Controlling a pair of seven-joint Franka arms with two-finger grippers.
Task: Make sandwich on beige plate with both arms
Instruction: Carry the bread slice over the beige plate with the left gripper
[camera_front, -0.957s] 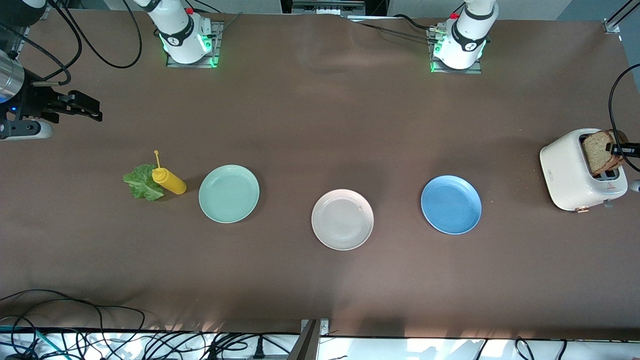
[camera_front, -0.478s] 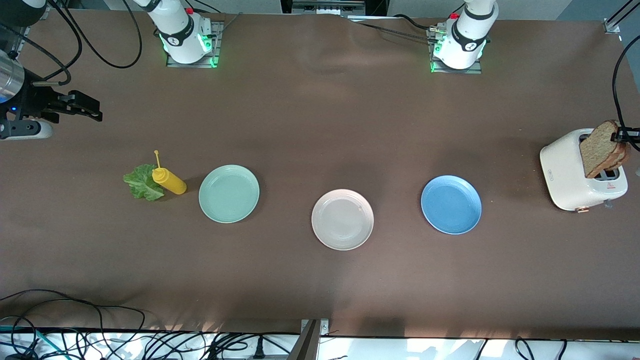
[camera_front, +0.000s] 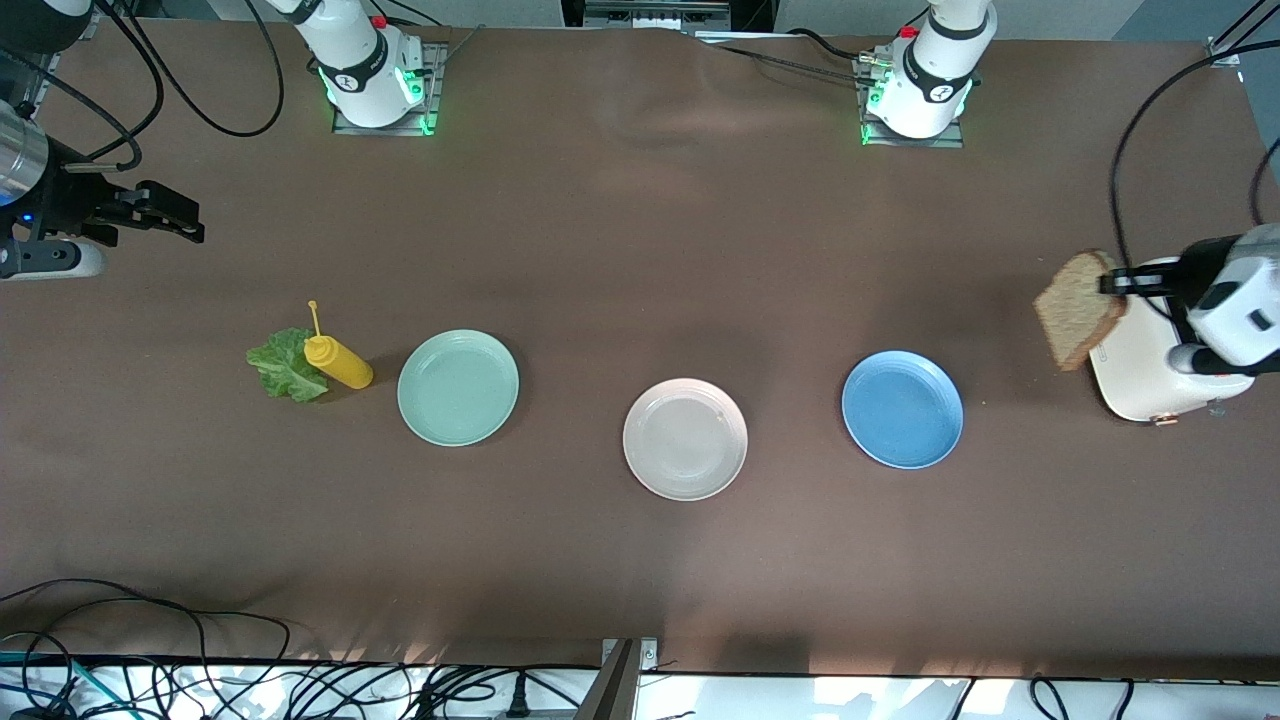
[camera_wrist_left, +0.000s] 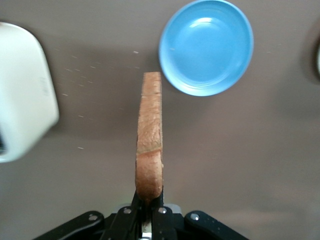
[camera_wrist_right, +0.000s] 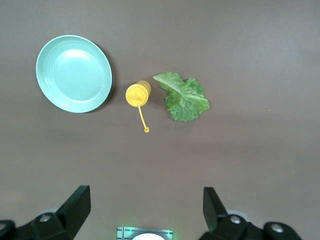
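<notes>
My left gripper (camera_front: 1112, 284) had lifted the toast slice (camera_front: 1078, 321) out of the toaster (camera_front: 1140, 375) and carried it sideways; now it hung over the table between toaster and blue plate (camera_front: 902, 408), pinched by its top edge. The beige plate (camera_front: 685, 438) was bare. My right gripper (camera_wrist_right: 145, 210) waited, fingers spread. Its wrist view showed the lettuce (camera_wrist_right: 184, 96) unhidden beside the yellow bottle (camera_wrist_right: 137, 94) and the mint plate (camera_wrist_right: 73, 73).
</notes>
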